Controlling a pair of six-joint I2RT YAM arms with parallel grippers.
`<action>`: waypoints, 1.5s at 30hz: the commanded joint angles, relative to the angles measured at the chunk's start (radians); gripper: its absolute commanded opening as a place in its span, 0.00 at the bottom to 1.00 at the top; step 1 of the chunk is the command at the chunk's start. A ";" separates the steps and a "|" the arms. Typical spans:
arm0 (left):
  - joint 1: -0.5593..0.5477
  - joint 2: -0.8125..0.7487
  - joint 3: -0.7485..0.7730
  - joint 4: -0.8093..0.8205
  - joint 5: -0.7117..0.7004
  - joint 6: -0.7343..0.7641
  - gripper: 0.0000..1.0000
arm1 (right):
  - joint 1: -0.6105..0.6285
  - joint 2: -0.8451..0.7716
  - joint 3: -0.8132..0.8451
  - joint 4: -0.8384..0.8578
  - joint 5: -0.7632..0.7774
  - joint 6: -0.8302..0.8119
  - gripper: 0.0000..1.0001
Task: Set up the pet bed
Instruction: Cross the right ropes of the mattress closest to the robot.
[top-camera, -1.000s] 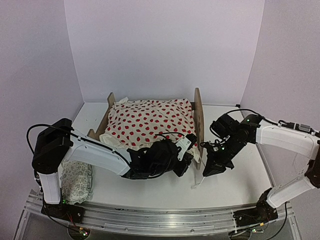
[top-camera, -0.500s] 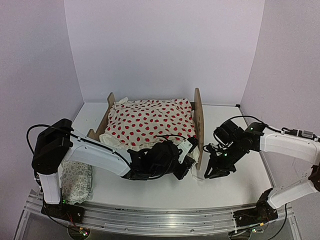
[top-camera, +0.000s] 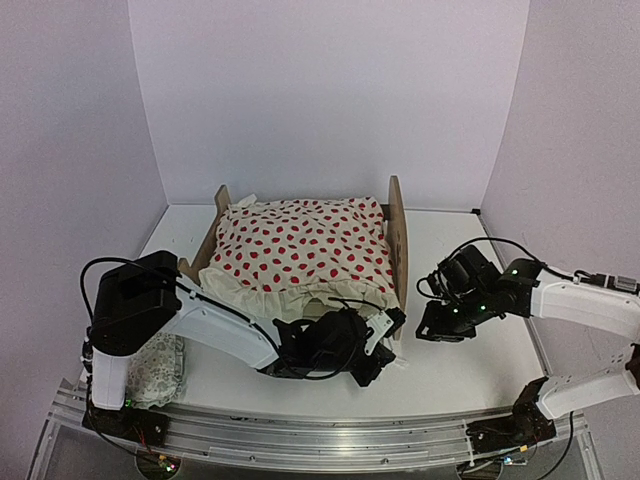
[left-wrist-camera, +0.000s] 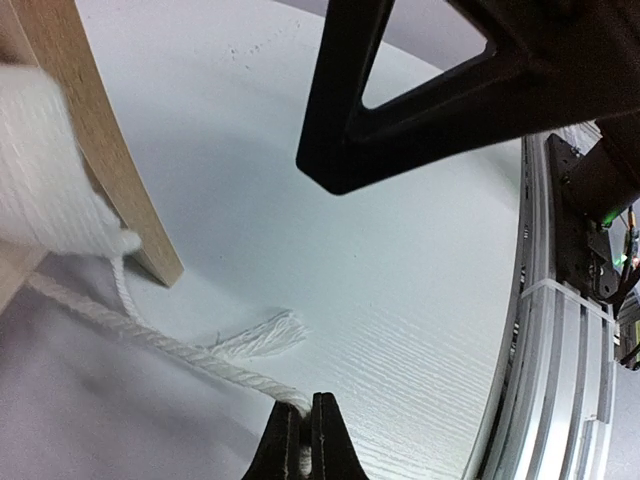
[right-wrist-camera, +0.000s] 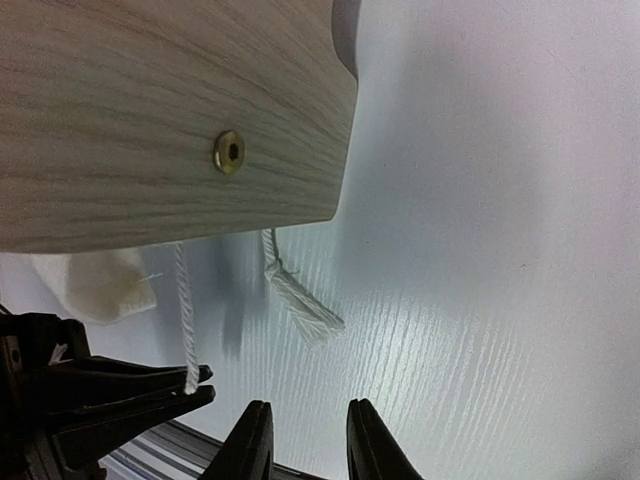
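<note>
Matt plywood pet bed (right-wrist-camera: 150, 100), fibrous cord (left-wrist-camera: 150, 335)

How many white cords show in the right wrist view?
2. The pinched cord runs down into the left hand; the frayed cord lies loose on the table beside it. More may be hidden.

left fingers (left-wrist-camera: 285, 440) lower, nearer, pinching cord (left-wrist-camera: 150, 330) | right fingers (right-wrist-camera: 250, 440) withdrawn rightward | blanket (top-camera: 300, 250) edge now draped forward

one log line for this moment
left fingers: shut on white twisted cord | right fingers: open, empty | red-dotted cream blanket: over light plywood bed frame
</note>
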 joint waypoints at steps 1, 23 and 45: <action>-0.005 0.038 0.046 0.071 0.014 -0.058 0.03 | 0.002 0.016 -0.044 0.052 0.020 0.020 0.27; 0.004 0.083 0.034 0.212 0.059 -0.125 0.03 | 0.002 0.082 -0.111 0.255 -0.163 0.114 0.31; 0.008 0.009 -0.081 0.354 0.016 -0.177 0.04 | 0.002 0.112 -0.202 0.402 -0.261 0.220 0.25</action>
